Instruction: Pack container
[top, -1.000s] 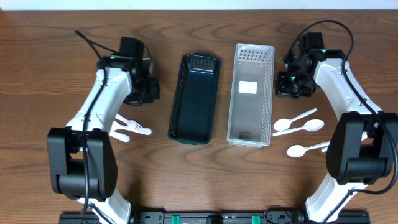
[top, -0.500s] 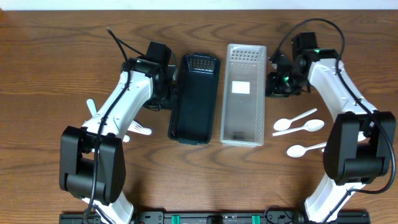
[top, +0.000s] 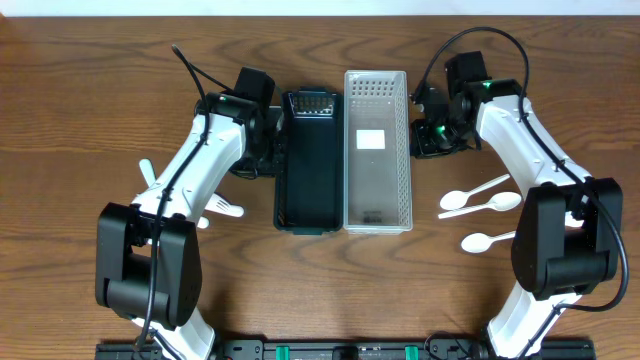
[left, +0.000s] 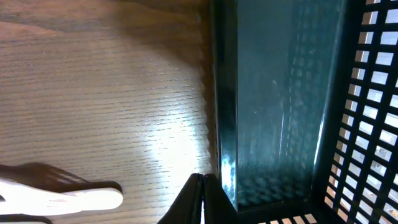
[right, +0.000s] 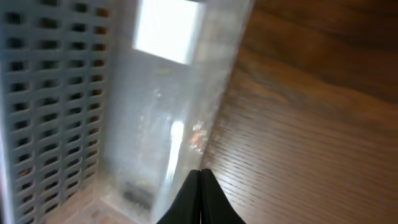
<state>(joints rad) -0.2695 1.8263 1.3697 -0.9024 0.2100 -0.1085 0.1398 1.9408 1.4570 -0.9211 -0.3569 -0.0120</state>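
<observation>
**A:** How are the two arms posed?

**B:** Both reach forward and fold inward. In the overhead view the left arm (top: 195, 170) slants up and rightward from its base. The right arm (top: 525, 125) mirrors it, slanting up and leftward, with its wrist turned toward the middle.

**A:** And the grippers?

**B:** The left gripper (left: 201, 182) is closed, its dark fingers (left: 189, 205) pressed into one thin wedge with nothing between them. The right gripper (right: 200, 174) is the same, with its tips meeting at a point and holding nothing.

**A:** Are they level with each other?

**B:** Roughly. The right one sits slightly farther forward.
</observation>
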